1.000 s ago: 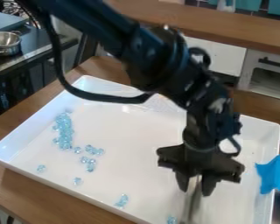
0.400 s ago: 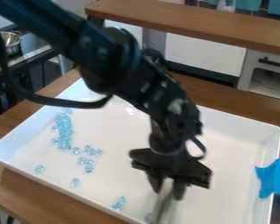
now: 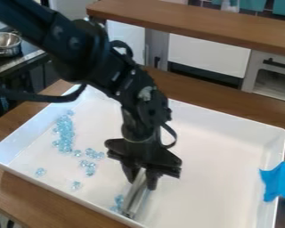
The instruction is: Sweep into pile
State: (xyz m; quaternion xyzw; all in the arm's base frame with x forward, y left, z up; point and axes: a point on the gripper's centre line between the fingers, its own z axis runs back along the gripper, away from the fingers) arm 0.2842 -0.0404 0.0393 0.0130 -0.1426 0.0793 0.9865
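Here's the hand (image 3: 142, 179), clamped on a metal blade (image 3: 135, 198) in the white tray (image 3: 222, 164), right beside blue beads (image 3: 118, 202); the main cluster (image 3: 64, 133) sits view-left. Keep that edge low, sweep slowly, or strays may slip round its end!

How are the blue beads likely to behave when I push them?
The blue beads look small and glassy, so they will probably skid or roll on the smooth white tray. Lying loose, they may scatter rather than move together.
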